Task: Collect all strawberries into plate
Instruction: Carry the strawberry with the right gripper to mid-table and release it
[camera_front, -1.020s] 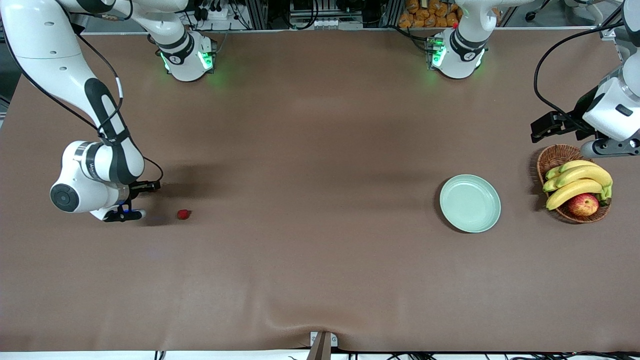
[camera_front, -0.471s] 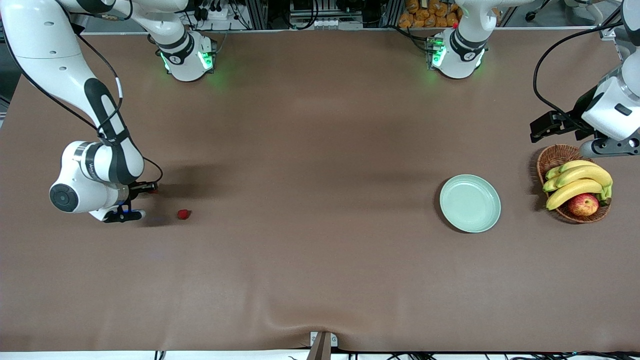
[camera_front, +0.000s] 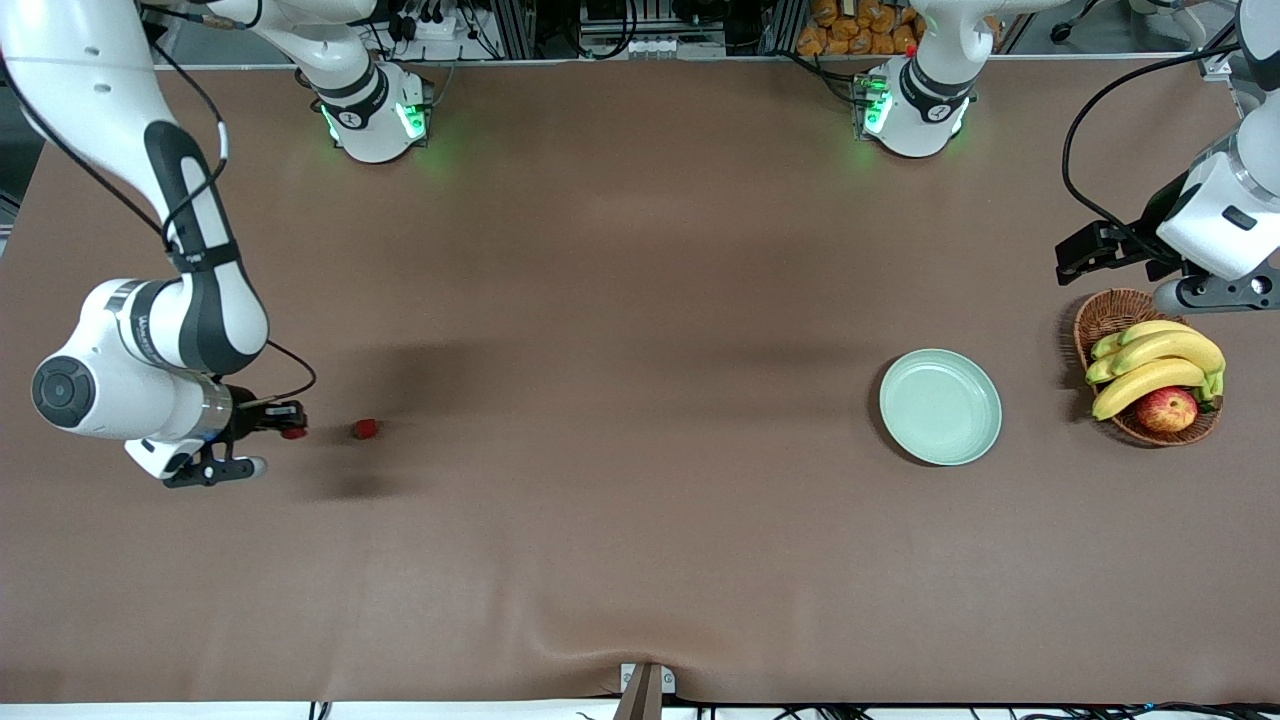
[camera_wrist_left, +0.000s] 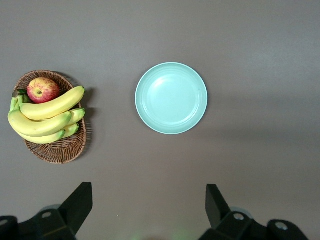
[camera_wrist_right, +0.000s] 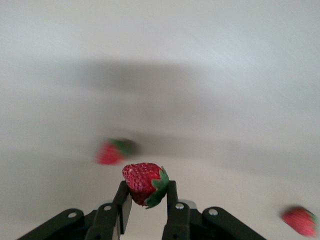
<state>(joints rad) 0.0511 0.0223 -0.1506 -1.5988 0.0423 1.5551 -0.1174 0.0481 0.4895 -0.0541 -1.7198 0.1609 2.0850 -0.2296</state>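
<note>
My right gripper (camera_front: 291, 432) is shut on a red strawberry (camera_wrist_right: 145, 183) with a green top and holds it above the table at the right arm's end. A second strawberry (camera_front: 366, 429) lies on the brown cloth close by; it also shows in the right wrist view (camera_wrist_right: 111, 152). A third strawberry (camera_wrist_right: 299, 220) shows at the edge of the right wrist view only. The pale mint-green plate (camera_front: 940, 406) is bare, toward the left arm's end. My left gripper (camera_wrist_left: 148, 192) is open and empty, high over the table by the basket (camera_front: 1108, 312).
A brown wicker basket (camera_wrist_left: 52, 150) with bananas (camera_front: 1155, 365) and a red-yellow apple (camera_front: 1166, 409) stands beside the plate (camera_wrist_left: 171, 98), at the left arm's end. The brown cloth has a wrinkle (camera_front: 600, 655) at the front edge.
My right gripper has risen with the strawberry in its fingers and moved toward the front camera, away from the berry on the cloth. The left arm has barely moved.
</note>
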